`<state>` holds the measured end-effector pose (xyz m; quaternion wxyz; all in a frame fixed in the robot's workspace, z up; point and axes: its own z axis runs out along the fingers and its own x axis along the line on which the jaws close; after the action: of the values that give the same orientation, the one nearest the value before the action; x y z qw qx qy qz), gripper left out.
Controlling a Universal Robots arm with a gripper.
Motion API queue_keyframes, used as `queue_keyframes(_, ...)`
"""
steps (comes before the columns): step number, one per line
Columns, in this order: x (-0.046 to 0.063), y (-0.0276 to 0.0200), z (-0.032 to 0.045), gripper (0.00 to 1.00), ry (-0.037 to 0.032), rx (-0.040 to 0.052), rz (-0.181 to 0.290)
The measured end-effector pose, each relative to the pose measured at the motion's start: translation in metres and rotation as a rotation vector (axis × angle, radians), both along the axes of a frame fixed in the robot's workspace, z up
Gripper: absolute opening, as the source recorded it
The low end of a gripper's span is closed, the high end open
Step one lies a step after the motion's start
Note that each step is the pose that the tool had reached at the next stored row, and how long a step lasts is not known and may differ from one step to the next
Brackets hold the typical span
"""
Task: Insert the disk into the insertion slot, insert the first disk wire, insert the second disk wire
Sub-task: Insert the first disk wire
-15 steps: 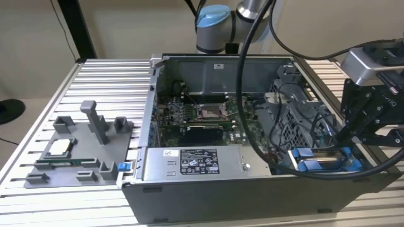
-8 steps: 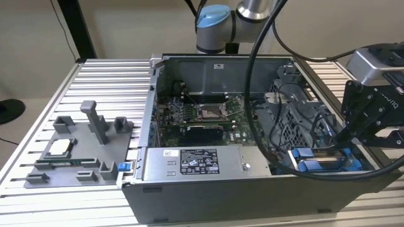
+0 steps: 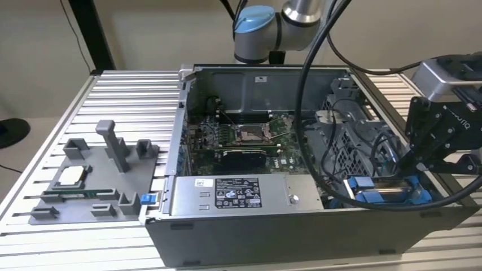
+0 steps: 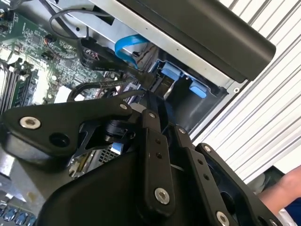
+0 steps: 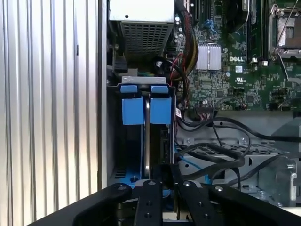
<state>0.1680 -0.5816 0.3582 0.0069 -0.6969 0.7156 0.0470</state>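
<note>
A robotics lab bench: a ribbed aluminium surface point(image 3: 128, 96) carries an opened grey metal computer case point(image 3: 286, 243) and a grey plastic parts fixture point(image 3: 90, 192), beneath a blue-capped silver robot arm point(image 3: 260, 28).

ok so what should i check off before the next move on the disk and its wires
1. Disk seated: ok, the disk appears to stand edge-on inside the insertion slot, between the blue clips.
2. Gripper placement: ok, the gripper hangs at the slot's corner of the case.
3. Disk wires plugged: cannot tell, the gripper's body covers that end of the slot.
4. Cable clearance: not ok, loose black cables loop right beside the slot.
</note>
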Motion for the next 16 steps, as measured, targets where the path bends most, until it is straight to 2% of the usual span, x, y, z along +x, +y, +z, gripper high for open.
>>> queue_keyframes(4,0.0012,0.0022,-0.0037,0.00,0.0003,0.0004,-0.005)
queue_keyframes(16,0.0013,0.0024,-0.0046,0.00,0.0002,0.0001,-0.006)
